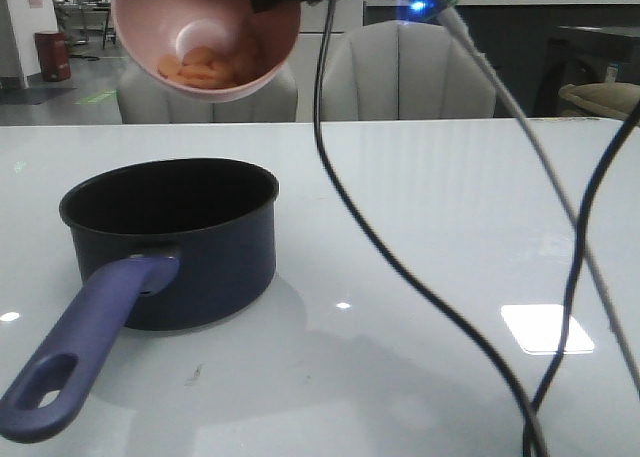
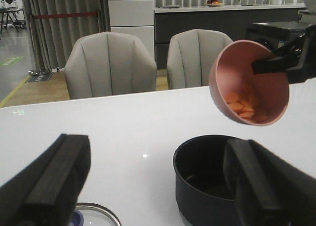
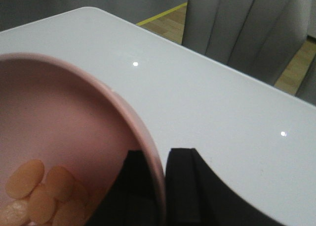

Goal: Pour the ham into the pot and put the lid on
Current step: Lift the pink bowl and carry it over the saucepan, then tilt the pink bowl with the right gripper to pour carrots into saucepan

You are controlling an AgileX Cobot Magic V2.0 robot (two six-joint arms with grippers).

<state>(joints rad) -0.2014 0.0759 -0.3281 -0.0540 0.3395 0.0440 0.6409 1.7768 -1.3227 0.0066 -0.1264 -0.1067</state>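
I have the right gripper (image 3: 160, 186) clamped on the rim of the pink bowl (image 1: 205, 27), one finger inside the wall and one outside, and the bowl hangs tilted in the air above the pot (image 1: 175, 239). The ham (image 1: 200, 69) sits bunched against the bowl's lower side, not yet spilling. In the left wrist view the bowl's lip looks to sit above the far side of the pot's mouth rather than its middle, so I judge the pour is just starting and needs care: I want the low lip brought over the centre of the black interior before I roll the wrist further, and I want the roll slow, because the slices are light and may slide out as one clump or stick to the wall. Lowering the bowl closer to the pot should cut any bounce off the rim.

The pot stands near the left front corner of the table (image 1: 450, 207), its handle (image 1: 85, 352) pointing toward the front edge. The left gripper (image 2: 158, 181) hovers with its fingers spread wide and nothing between them, just this side of the pot. The lid (image 2: 96, 215) lies on the table beneath it, only its edge showing. Two dark cables (image 1: 400, 267) hang across the right of the front view, well clear of the pot. My concern is the left gripper's closeness to the pot while I tip the bowl.
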